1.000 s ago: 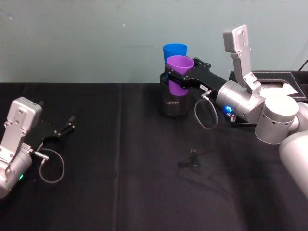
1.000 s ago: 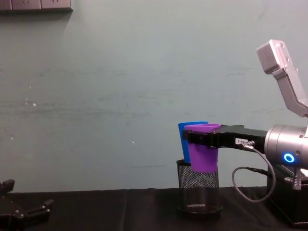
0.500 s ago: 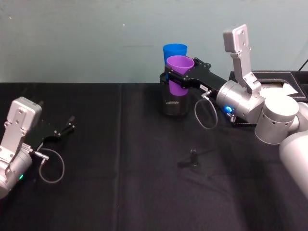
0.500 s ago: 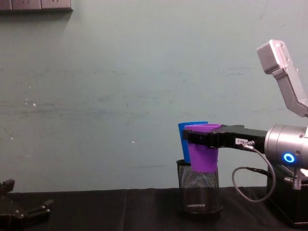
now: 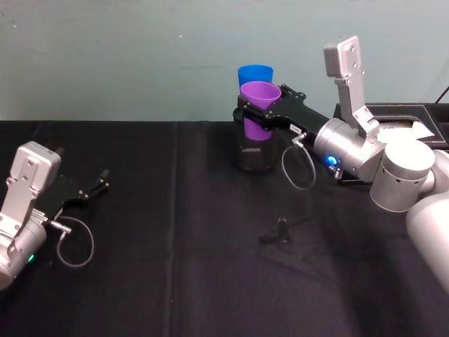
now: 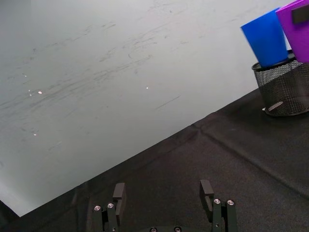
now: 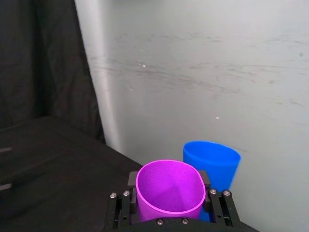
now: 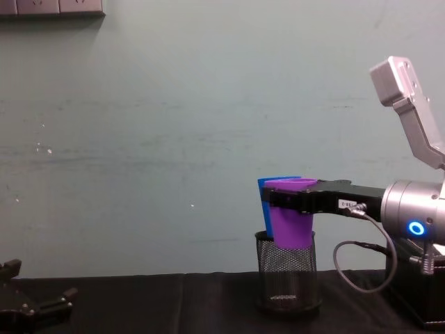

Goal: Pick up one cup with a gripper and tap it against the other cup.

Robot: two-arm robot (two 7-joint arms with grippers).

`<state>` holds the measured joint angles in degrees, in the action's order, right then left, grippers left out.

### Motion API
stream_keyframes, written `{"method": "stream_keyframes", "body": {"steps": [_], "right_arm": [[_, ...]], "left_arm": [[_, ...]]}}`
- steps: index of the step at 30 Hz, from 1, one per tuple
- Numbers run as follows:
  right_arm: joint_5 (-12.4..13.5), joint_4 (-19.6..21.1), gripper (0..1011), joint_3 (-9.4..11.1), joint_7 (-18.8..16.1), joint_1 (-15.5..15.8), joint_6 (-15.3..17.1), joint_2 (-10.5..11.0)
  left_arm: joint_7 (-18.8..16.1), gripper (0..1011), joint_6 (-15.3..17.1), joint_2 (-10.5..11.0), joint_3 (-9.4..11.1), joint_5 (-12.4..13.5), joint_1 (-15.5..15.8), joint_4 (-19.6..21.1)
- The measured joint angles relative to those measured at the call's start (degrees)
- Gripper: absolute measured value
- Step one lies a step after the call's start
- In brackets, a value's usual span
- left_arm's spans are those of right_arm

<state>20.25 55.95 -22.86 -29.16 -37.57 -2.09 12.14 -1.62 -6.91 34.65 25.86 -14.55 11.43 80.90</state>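
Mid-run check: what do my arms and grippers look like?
The right arm and left arm are silver-grey cylinders, each with a boxy grey wrist mount. The right gripper and left gripper are black flat-fingered claws with looped grey cables. The right wrist has a blue ring light, the left a green light.

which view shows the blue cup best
Left wrist view: the blue cup shows from rim down to the mesh holder it stands in. In the head and right wrist views the purple cup, held by the right gripper, hides its lower part; in the chest view just a sliver peeks out behind it.
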Motion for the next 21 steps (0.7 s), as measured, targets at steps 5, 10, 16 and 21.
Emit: {"method": "stream_keyframes", "body": {"steps": [5,10,16,21], "right_arm": [[0.08,4.01,731,-0.38,0.1,2.43,0.53,0.29],[0.44,9.19,731,-0.76,0.78,5.85,1.31,1.0],[1.17,16.18,731,-0.78,1.67,10.67,1.25,2.68],[1.35,21.21,731,-0.45,2.59,14.48,0.53,4.59]], "left_arm": [[0.0,1000,0.0,0.0,0.0,0.0,0.0,0.0],[0.0,1000,0.0,0.0,0.0,0.0,0.0,0.0],[0.0,1000,0.0,0.0,0.0,0.0,0.0,0.0],[0.0,1000,0.0,0.0,0.0,0.0,0.0,0.0]]}}
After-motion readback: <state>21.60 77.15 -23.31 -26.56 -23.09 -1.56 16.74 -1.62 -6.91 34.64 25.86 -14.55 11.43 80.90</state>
